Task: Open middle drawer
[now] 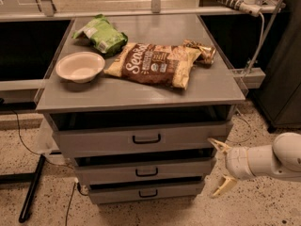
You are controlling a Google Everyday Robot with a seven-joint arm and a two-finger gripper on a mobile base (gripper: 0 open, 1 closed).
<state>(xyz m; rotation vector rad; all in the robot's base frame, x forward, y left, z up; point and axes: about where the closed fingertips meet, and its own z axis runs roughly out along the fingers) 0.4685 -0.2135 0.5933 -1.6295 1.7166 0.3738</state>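
A grey cabinet (141,98) holds three stacked drawers, all closed. The middle drawer (108,171) has a flat grey front and a small black bar handle (146,172). It sits between the taller top drawer (103,140) and the smaller bottom drawer (113,193). My gripper (221,166) is at the lower right, just off the right end of the middle drawer's front. Its two cream fingers are spread wide, one up, one down, and hold nothing. The white arm (273,161) reaches in from the right edge.
On the cabinet top lie a white bowl (80,66), a green bag (101,34), a brown chip bag (153,65) and a small snack packet (200,51). A black pole (32,187) and cables lie on the speckled floor at left. A dark cabinet (282,79) stands right.
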